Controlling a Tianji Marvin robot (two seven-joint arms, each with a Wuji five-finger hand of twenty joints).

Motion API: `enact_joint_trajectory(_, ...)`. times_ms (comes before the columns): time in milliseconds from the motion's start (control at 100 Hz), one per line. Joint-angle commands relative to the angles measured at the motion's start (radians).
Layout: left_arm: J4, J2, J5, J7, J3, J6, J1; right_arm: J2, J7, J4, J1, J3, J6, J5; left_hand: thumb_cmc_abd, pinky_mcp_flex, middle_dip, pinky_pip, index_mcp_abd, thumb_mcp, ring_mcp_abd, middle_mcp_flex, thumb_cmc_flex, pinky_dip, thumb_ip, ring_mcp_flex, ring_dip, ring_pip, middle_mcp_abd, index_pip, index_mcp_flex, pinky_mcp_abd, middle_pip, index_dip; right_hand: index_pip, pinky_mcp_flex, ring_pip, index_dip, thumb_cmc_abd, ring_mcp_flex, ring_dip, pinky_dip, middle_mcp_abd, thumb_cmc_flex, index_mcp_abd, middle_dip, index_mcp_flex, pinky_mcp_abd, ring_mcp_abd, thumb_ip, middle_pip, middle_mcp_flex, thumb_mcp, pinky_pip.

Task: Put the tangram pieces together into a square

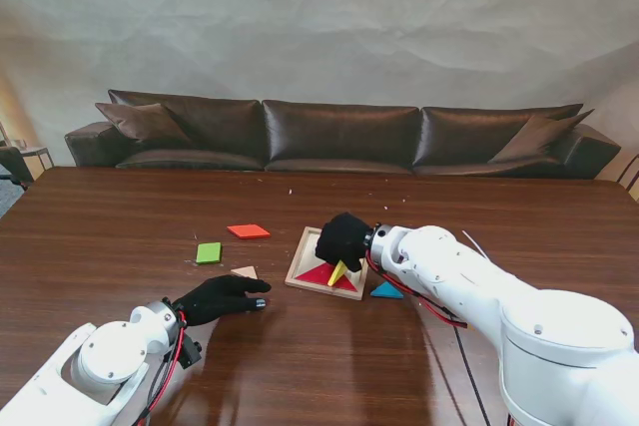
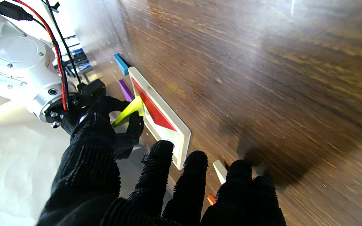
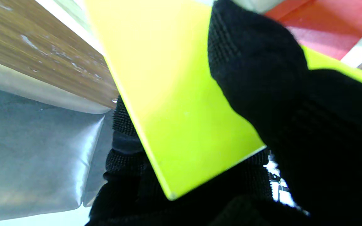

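A square wooden tray (image 1: 302, 264) lies mid-table with a red triangle (image 1: 321, 274) inside it. My right hand (image 1: 344, 238) hovers over the tray, shut on a yellow triangle (image 1: 337, 273) that tilts down onto the red one. The yellow triangle (image 3: 174, 103) fills the right wrist view, and the red triangle (image 3: 322, 28) shows behind it. My left hand (image 1: 222, 297) hovers open above the table to the left of the tray, next to a beige piece (image 1: 245, 271). The left wrist view shows the tray (image 2: 181, 135), the yellow triangle (image 2: 129, 110) and the right hand (image 2: 112, 125).
A green square (image 1: 209, 252) and an orange piece (image 1: 249, 231) lie left of the tray. A blue triangle (image 1: 386, 291) sits by the tray's right corner. A purple piece (image 2: 125, 90) shows beyond the tray. A dark sofa (image 1: 339, 137) stands behind the table.
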Motion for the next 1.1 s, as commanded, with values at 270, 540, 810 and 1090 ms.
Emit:
enact_joint_trajectory(270,0.013,-0.005,-0.003,-0.023,0.003,0.009,0.01,-0.008,-0.009,0.018,0.008,-0.012,-0.02,-0.001,0.044,0.023,0.006,0.023,-0.003,-0.021,0.021,0.02,0.022,0.013,0.035,0.013,0.013,0.013,-0.001,0.002,0.018,0.128,0.006,0.001,0.087,0.166,0.063,0.058,-0.02,0.025,0.005,-0.037,-0.027,0.164,-0.036,-0.031,0.102,-0.025,-0.118,0.003,0.024,0.004,0.013,0.052)
enact_joint_trajectory(540,0.014,-0.004,-0.004,-0.027,0.004,0.01,0.009,0.01,0.037,0.011,0.008,-0.004,-0.03,0.006,0.045,0.023,0.007,0.023,-0.003,-0.022,0.022,0.021,0.022,0.013,0.035,0.013,0.013,0.013,-0.001,0.002,0.017,0.128,0.006,0.001,0.059,0.147,0.008,0.02,-0.02,0.019,-0.027,-0.096,-0.007,0.122,-0.023,-0.04,0.087,-0.038,-0.12,0.031,0.01,-0.045,0.062,0.015)
enact_joint_trajectory(810,0.017,-0.003,-0.005,-0.031,0.006,0.011,0.007,0.019,0.035,0.003,0.011,-0.006,-0.026,-0.002,0.046,0.024,0.007,0.023,-0.002,-0.021,0.021,0.022,0.023,0.013,0.035,0.015,0.014,0.014,-0.002,0.002,0.017,0.129,0.006,0.001,-0.051,0.119,-0.085,0.092,-0.02,0.004,-0.052,-0.146,0.022,0.11,-0.002,-0.062,0.057,-0.028,-0.098,0.046,0.019,-0.135,0.083,0.0)
enact_joint_trajectory(1090,0.017,-0.003,-0.006,-0.033,0.003,0.01,0.009,0.009,0.017,0.009,0.011,-0.018,-0.01,-0.006,0.046,0.028,0.007,0.025,-0.001,-0.022,0.024,0.031,0.023,0.013,0.035,0.023,0.015,0.018,0.003,0.003,0.02,0.131,0.008,0.001,-0.182,0.11,-0.164,0.194,-0.02,-0.025,-0.035,-0.032,0.05,0.077,0.023,-0.083,-0.02,-0.018,-0.07,0.037,0.07,-0.225,0.089,-0.106)
